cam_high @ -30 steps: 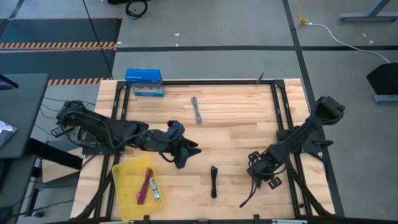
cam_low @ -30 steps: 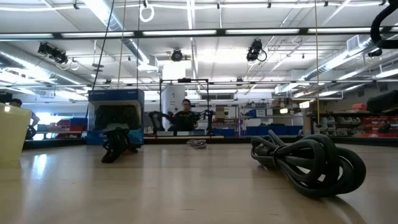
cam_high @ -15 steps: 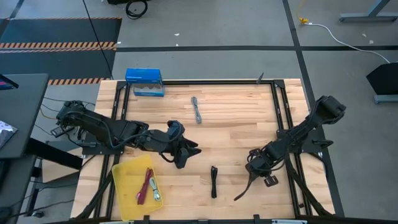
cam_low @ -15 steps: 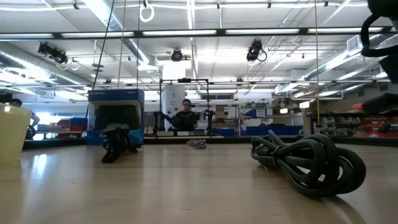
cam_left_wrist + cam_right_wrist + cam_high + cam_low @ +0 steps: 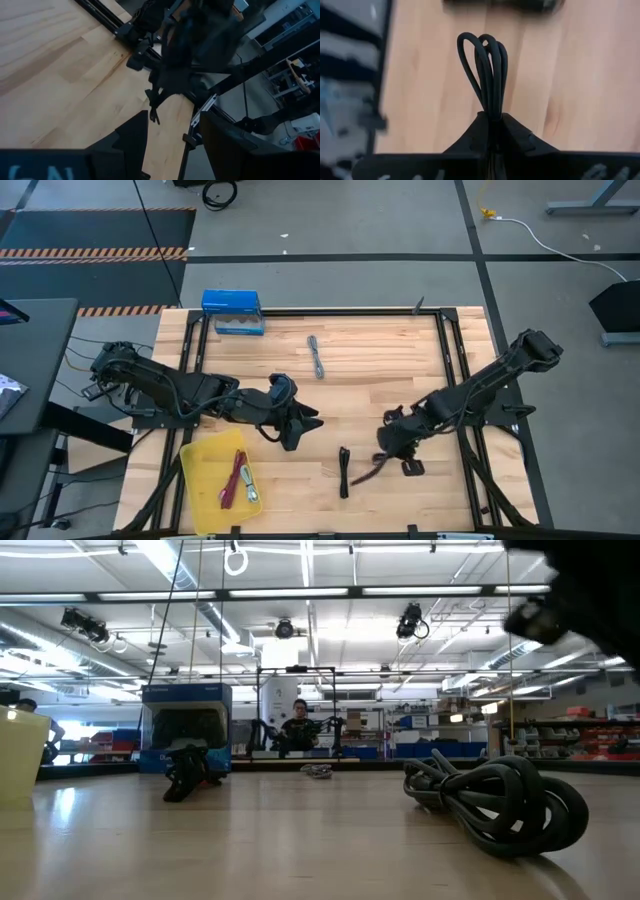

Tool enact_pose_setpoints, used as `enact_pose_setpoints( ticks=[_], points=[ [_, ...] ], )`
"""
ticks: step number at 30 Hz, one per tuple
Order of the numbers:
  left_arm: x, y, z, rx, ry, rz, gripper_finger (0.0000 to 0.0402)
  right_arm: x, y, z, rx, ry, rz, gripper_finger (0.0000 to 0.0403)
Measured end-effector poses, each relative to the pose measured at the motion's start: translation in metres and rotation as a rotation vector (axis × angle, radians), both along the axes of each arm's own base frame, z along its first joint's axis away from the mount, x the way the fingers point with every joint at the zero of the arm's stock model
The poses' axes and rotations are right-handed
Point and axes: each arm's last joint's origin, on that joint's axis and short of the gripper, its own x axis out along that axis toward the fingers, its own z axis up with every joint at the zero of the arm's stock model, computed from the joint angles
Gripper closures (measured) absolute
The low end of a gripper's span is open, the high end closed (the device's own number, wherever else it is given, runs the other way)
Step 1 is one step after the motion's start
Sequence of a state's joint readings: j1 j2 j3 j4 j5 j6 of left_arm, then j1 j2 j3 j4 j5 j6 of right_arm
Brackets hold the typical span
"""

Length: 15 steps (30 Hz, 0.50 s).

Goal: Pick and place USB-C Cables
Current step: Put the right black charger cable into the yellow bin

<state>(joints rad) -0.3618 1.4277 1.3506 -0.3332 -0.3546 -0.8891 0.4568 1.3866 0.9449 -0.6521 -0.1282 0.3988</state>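
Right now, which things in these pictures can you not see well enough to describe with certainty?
- Contents of the yellow tray, high view: a magenta bundle shows, the pale item beside it is too small to identify.
- Left claw, high view: dark fingers merge with the arm; the left wrist view shows them spread.
- Black cable in the right claw, right wrist view: its lower end is hidden by the fingers.
- Grey cable, low view: too far for detail.
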Motion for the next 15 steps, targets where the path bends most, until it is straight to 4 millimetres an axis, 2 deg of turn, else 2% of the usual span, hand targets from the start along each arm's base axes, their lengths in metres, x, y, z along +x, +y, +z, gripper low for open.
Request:
enact_pose_setpoints(
  ticks=[10, 15],
  points=[
    [0.002, -0.001, 0.005, 0.046, -0.048, -0.024, 0.0216, 0.041, -0.023, 0.091, 0.022, -0.36, -0.17, 0.0374],
    [0.004, -0.001, 0.01, 0.215, -0.106, -0.087, 0.0216, 0.052, -0.036, 0.121, 0.065, -0.498, -0.231, 0.0374]
  ],
)
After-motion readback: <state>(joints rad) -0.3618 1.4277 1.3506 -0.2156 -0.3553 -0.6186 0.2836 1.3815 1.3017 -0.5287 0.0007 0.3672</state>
